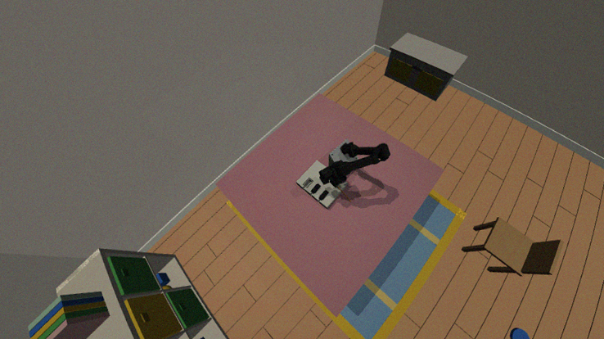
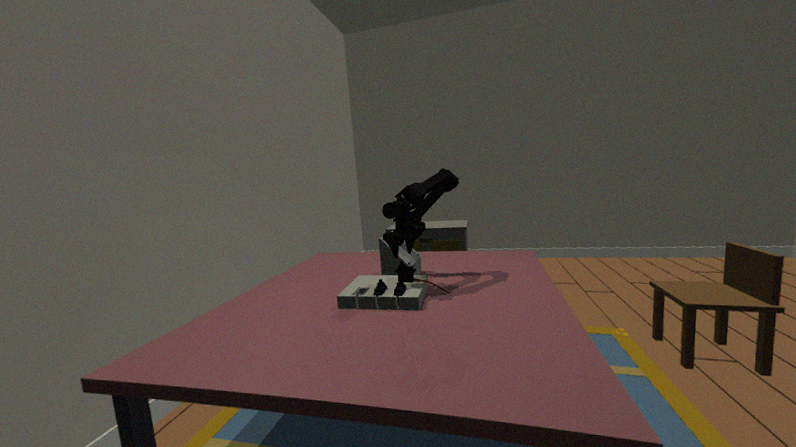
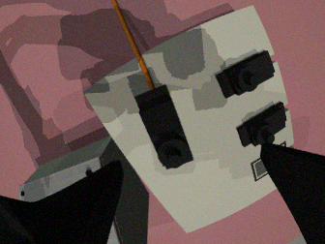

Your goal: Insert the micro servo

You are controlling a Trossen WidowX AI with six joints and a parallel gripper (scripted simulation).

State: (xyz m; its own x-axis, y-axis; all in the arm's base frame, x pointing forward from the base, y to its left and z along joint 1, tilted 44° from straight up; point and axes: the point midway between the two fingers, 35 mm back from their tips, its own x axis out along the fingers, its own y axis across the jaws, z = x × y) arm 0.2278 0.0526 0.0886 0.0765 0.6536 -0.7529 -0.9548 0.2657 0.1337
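The loose micro servo is black and rests on top of the pale deck, its round shaft end facing up toward the wrist camera. Its orange cable runs out past the deck edge. The marked empty pocket is outlined in dark lines near a deck edge, partly behind a finger in the wrist view. My gripper is open and empty above the deck, fingers wide apart with the loose servo showing between and beyond them. In the top view the arm hides the loose servo.
Two black servos sit in the deck in a row with the pocket. The arm's grey base stands close beside the deck. The deck lies on the pink table, near the wall side.
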